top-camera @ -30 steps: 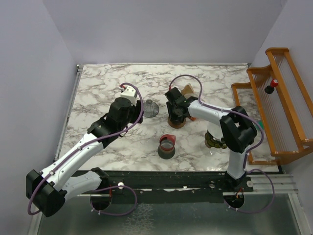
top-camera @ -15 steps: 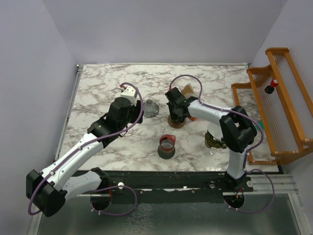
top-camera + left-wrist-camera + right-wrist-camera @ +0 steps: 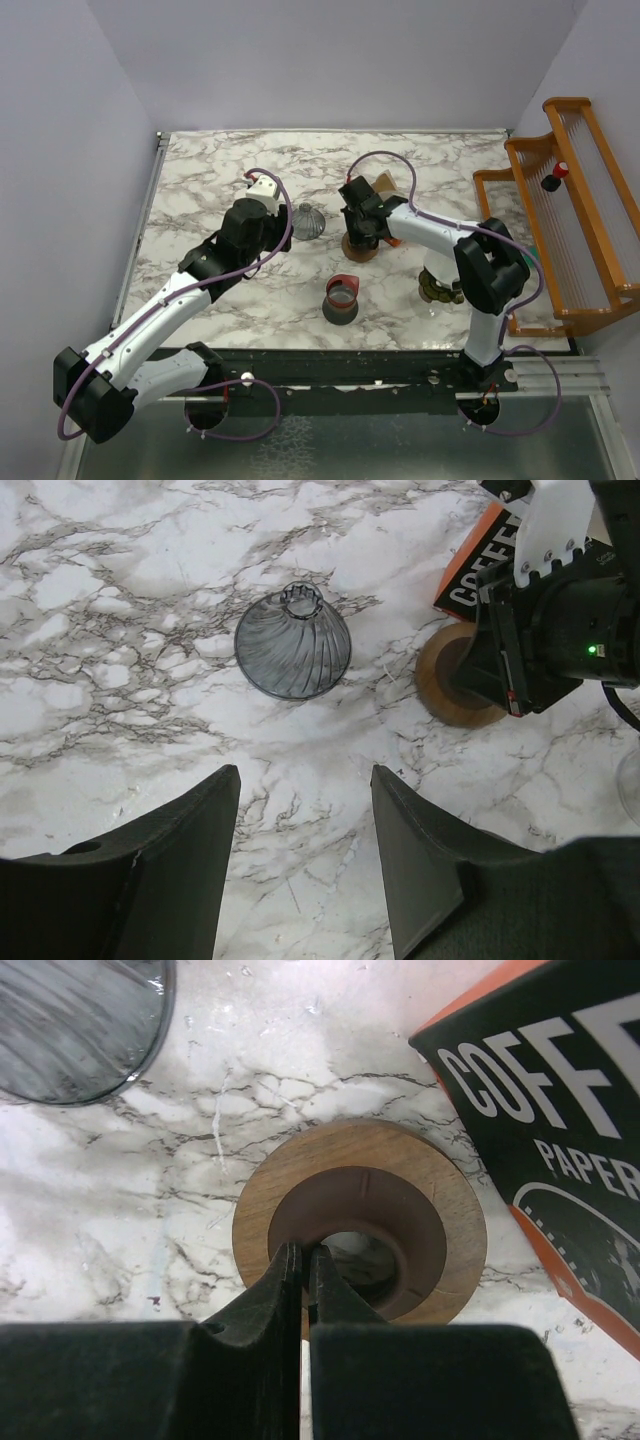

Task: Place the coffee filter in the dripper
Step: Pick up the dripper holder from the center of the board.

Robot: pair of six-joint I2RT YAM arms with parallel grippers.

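Observation:
The dripper (image 3: 292, 640), a ribbed grey glass cone, lies mouth-down on the marble with its narrow end up; it also shows as dripper (image 3: 308, 221) from above. My left gripper (image 3: 305, 780) hangs open over bare marble just short of it, holding nothing. My right gripper (image 3: 305, 1252) is shut, its tips down at the near inner edge of a wooden ring (image 3: 440, 1200); I see nothing between the fingers. The coffee filter is out of view.
A black-and-orange "COFFEE" carton (image 3: 560, 1130) lies just right of the ring. A dark cup with a red rim (image 3: 341, 298) stands nearer the front, with a glass vessel (image 3: 437, 286) to its right. An orange wooden rack (image 3: 565, 220) lines the right edge.
My right gripper's jaws have closed over the wooden ring, and that wrist has shifted slightly. The left arm has not moved.

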